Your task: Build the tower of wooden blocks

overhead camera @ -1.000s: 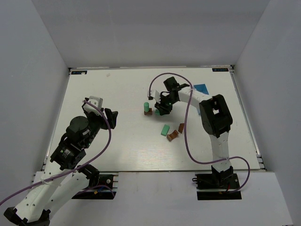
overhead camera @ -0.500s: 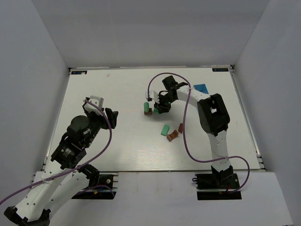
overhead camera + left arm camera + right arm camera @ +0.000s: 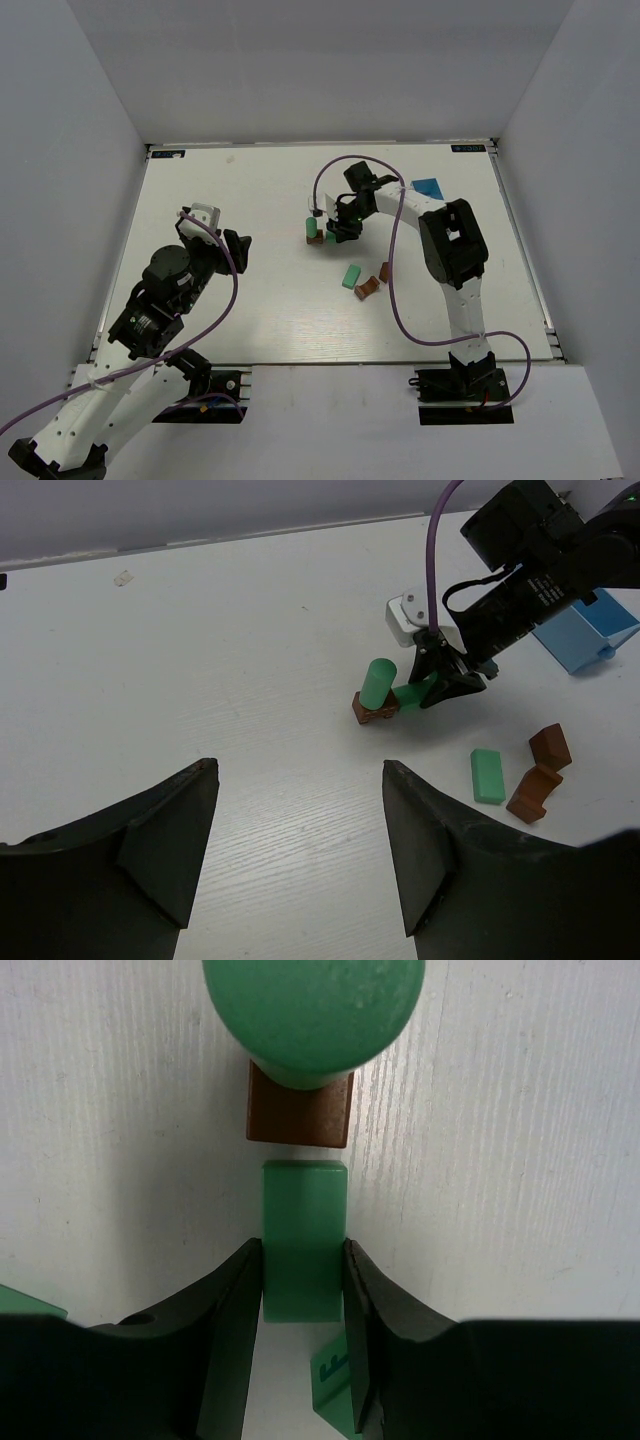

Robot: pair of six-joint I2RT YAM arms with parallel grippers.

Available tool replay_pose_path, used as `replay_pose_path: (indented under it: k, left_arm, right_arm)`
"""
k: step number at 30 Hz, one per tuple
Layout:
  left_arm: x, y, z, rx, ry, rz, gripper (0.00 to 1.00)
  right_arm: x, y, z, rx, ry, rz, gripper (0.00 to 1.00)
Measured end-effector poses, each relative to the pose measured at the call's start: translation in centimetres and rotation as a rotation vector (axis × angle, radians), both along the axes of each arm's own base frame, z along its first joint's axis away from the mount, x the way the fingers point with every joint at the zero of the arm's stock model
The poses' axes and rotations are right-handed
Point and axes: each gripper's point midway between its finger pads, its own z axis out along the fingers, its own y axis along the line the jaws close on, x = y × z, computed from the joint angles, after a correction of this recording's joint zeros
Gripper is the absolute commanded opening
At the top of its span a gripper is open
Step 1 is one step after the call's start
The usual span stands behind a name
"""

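Observation:
The tower (image 3: 313,230) is a brown block (image 3: 300,1118) with an upright green cylinder (image 3: 313,1010) on top, standing at mid-table. My right gripper (image 3: 303,1250) is shut on a green rectangular block (image 3: 303,1210). It holds that block just right of the tower, its end close to the brown base. In the top view the right gripper (image 3: 336,231) sits beside the tower. My left gripper (image 3: 300,770) is open and empty, hovering far to the left (image 3: 228,250) over bare table.
Loose blocks lie near the table's middle: a green one (image 3: 351,276) and two brown ones (image 3: 367,288) (image 3: 384,271). A blue box (image 3: 428,188) stands at the back right. A green piece (image 3: 335,1375) shows under the right fingers.
The right gripper has crept slightly left and back towards the tower with the green block in it. The left arm has not moved.

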Motion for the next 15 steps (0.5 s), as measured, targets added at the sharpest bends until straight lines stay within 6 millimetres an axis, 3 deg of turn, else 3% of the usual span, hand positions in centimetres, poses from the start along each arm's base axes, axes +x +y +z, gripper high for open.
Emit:
replay_pose_path:
  k: [15]
  left_arm:
    - [0.0, 0.0, -0.01, 0.0, 0.0, 0.0, 0.77]
  right_arm:
    - [-0.52, 0.63, 0.02, 0.005, 0.018, -0.01, 0.0]
